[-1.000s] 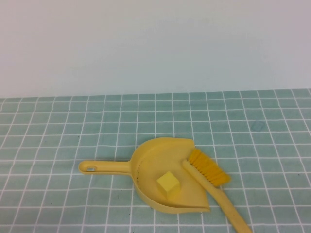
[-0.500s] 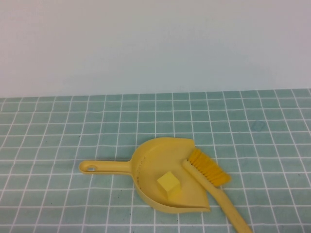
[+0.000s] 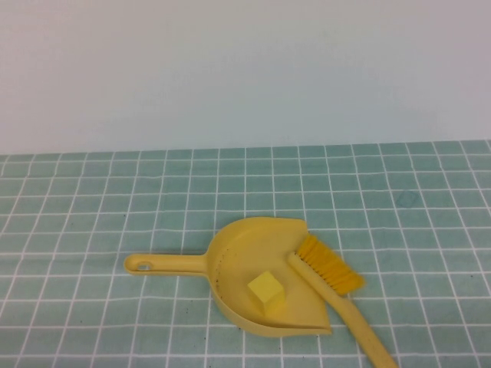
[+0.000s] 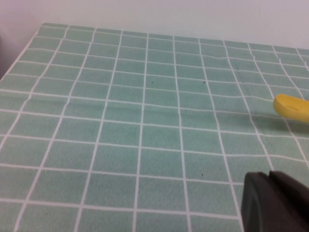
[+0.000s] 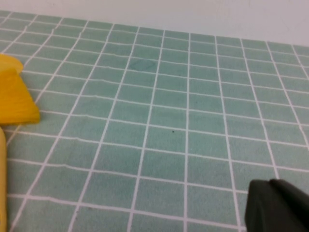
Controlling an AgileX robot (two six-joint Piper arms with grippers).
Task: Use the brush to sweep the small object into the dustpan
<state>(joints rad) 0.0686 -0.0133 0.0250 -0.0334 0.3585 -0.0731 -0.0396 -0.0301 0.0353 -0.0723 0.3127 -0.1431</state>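
Yellow cube (image 3: 265, 290) sits inside the dustpan (image 3: 238, 261), brush (image 3: 331, 266) lying across the pan's open edge. Our left gripper (image 4: 275, 203) and right gripper (image 5: 276, 205) hang over bare tiled table (image 3: 92, 199); both are shut and empty. Tiles all around lie open.

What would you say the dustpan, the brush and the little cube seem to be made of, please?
The dustpan looks like moulded yellow plastic, smooth and matte, with a thin rim. The brush seems to be plastic too, with fine synthetic-looking bristles. The cube inside the pan could be foam or plastic; its matte faces leave that open.
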